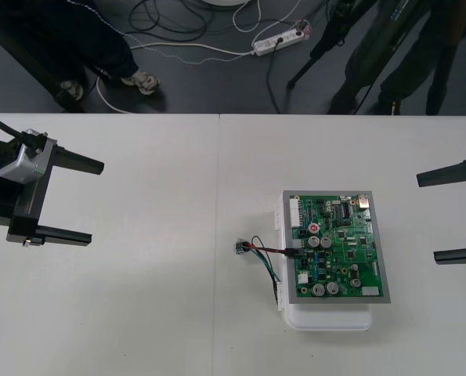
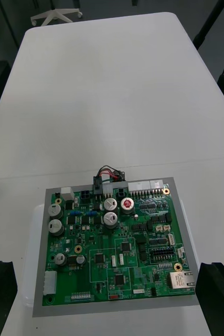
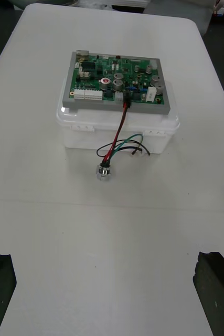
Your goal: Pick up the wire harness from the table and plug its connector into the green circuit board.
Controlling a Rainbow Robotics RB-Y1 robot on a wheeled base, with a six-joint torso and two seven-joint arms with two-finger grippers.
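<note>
Left pincer (image 1: 96, 201) and right pincer (image 1: 427, 218) stood wide open, empty.
Close by, the socket (image 3: 103, 172) lay on the desk (image 1: 139, 313); its wires (image 3: 119, 134) went up to the plug (image 3: 126, 101) in the green board (image 1: 338, 251). A pincer could catch the loose wires and pull it out.

Front: looked steeply down on the table (image 1: 139, 313).
Right wrist: hung close over the green circuit board (image 2: 117, 247).
Left wrist: faced that board from farther off.

Light: bright, even, from overhead | Shadows: faint, soft-edged, close against base (image 3: 117, 137) | Table (image 1: 139, 313): pale, evenly lit, matte | Floor (image 1: 217, 78): dim, dark by contrast
</note>
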